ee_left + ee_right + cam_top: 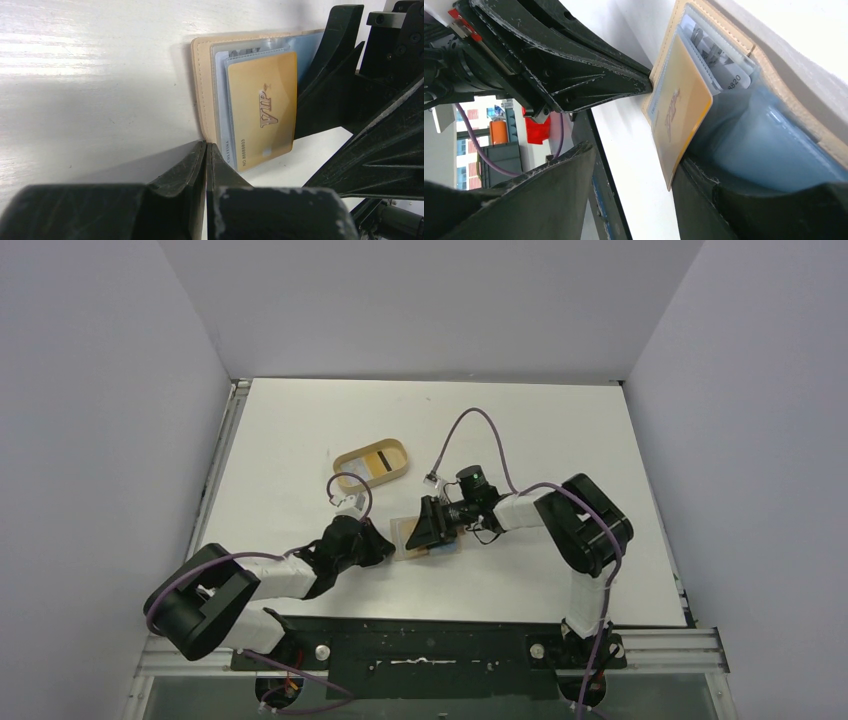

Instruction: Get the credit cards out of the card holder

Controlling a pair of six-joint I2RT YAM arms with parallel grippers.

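- card holder (201,85): tan-beige with matching stitching along the edge; inner sleeve (764,145) pale blue, translucent.
- credit cards: 1 gold card (262,107) with darker "VIP" lettering and dark digits along 1 edge; 1 pale card (724,65) behind it, whitish with grey print.
- table (560,430): white.
- oval tray (343,461): tan rim, yellow inside; the items in it (380,462) are 1 pale card and 1 gold-yellow card with 1 black stripe.
- left gripper (206,155), right gripper (639,160): black.
- cables (470,418): purple.
- walls (100,390): light grey.
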